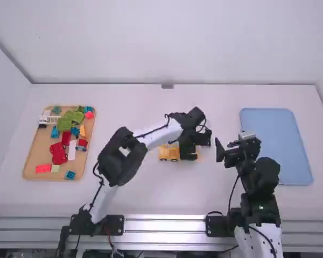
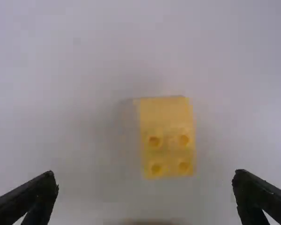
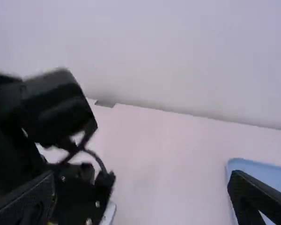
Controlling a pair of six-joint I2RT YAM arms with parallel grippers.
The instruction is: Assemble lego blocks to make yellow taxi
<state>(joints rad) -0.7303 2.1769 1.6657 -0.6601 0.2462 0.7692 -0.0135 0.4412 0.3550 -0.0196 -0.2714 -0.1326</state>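
Apparently the taxi is only partly built: a yellow vehicle piece [image 1: 169, 153] sits just below the high view's middle, and a yellow studded block [image 2: 167, 140] probably needs joining. Left gripper [image 2: 145, 174] and right gripper [image 3: 141, 176] both have fingers spread, empty.

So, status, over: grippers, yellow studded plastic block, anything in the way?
Left gripper open above the block, on white table; nothing between them. Right gripper open, empty.

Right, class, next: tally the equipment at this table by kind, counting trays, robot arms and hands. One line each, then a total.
Trays: 2 (tan tray, blue tray)
Robot arms: 2 (left arm, right arm)
Hands: 2 (left hand, right hand)
Total: 6
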